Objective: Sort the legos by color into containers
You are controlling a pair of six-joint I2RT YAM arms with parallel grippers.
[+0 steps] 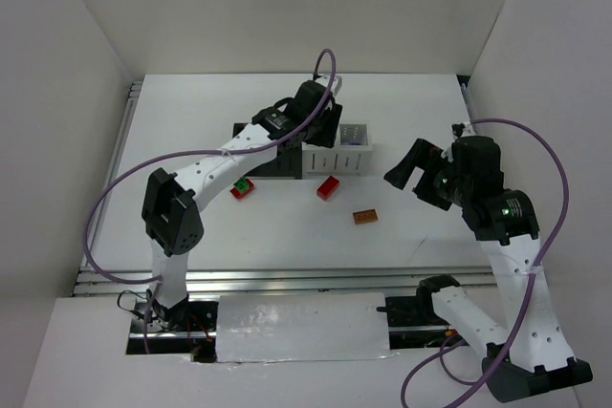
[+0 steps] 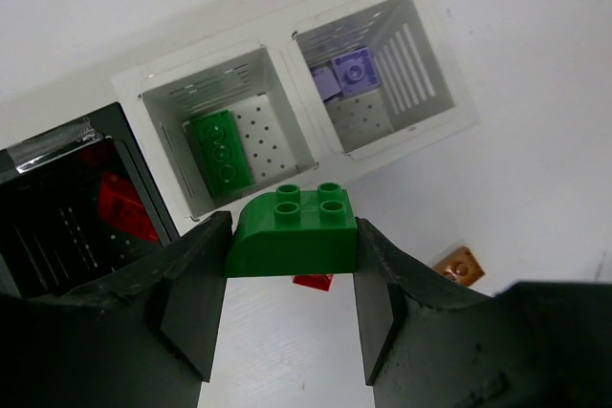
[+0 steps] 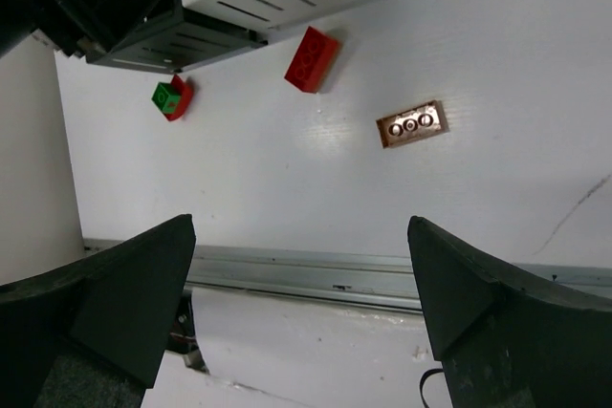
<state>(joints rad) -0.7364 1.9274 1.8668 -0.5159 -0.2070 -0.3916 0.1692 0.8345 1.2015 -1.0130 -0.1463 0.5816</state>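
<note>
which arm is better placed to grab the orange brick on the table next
Right. The right gripper is open and empty, with the orange brick lying close by. The left gripper is shut on a green brick above the bins.

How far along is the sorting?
Done: a green brick, a purple brick and a red brick sit in separate bins. In hand: the left end effector grips a curved green brick by the white bin holding green. Left: a loose red brick, an orange brick and a green-and-red pair on the table. The right end effector is open.
</note>
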